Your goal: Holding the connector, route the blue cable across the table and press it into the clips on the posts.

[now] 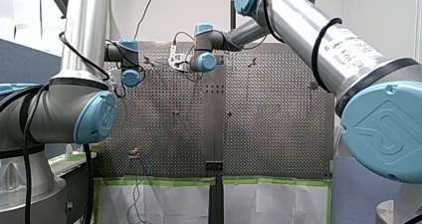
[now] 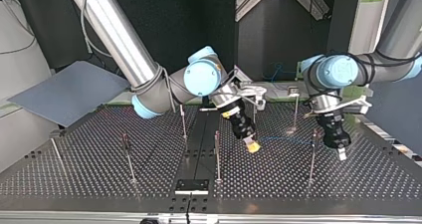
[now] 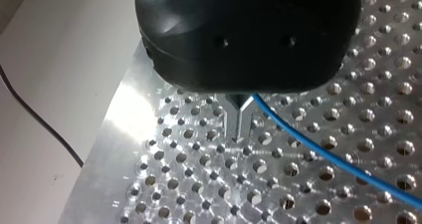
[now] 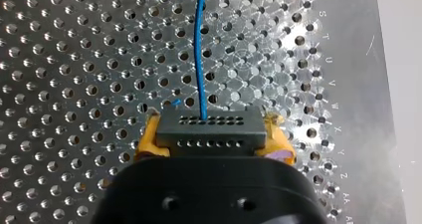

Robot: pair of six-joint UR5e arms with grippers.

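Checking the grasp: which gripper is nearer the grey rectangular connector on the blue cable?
Right. My right gripper clamps the grey rectangular connector between its yellow pads; my left gripper sits farther along the thin blue cable, apart from it.

In the top view, the right gripper [image 2: 253, 145] is placed near the middle of the table [image 2: 99, 184], with the left gripper [image 2: 341, 153] at its three o'clock. The cable [image 2: 283, 138] is stretched between them, above the table. A post [image 2: 217, 154] is set at the right gripper's nine o'clock, and another post [image 2: 312, 157] just at the left gripper's nine o'clock. In the right wrist view, the connector [image 4: 209, 127] is held between the right gripper's pads [image 4: 148, 140], and the cable is led away ahead of it.
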